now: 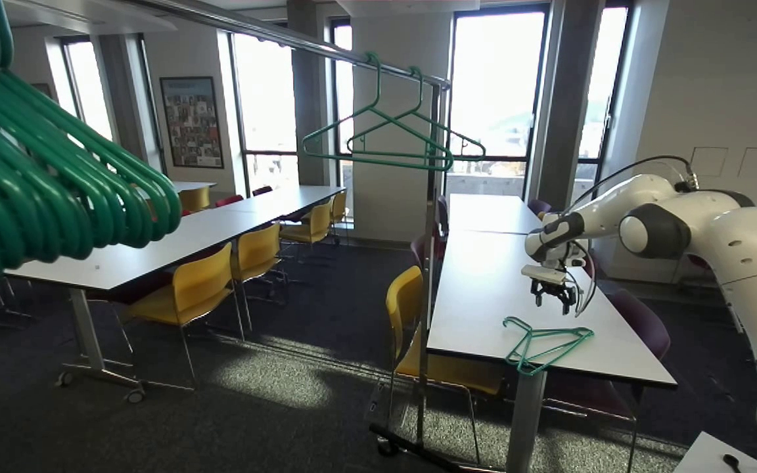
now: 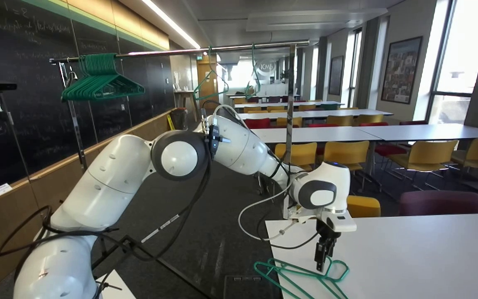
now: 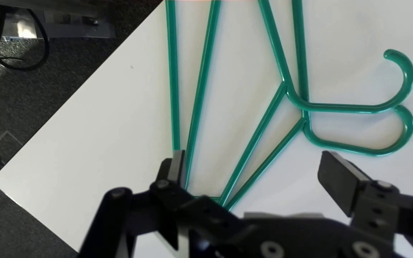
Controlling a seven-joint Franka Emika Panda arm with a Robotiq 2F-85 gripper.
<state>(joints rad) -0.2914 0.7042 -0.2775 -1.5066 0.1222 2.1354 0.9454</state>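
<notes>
Two green plastic hangers lie overlapping on the white table, near its corner. In the wrist view, the hook of the upper hanger curls to the right, and the lower hanger shows its hook just below. My gripper is open above them, fingers wide apart, with nothing gripped. Its left finger covers part of the hangers' long bars; the right finger is over bare table beside the hooks. An exterior view puts the gripper a little above the tabletop, over the hangers.
A metal clothes rail stands beyond the table, with a dense bunch of green hangers at one end. Two spaced hangers hang near the rail's upright. A yellow chair is by the table's side. Cables loop beside the wrist.
</notes>
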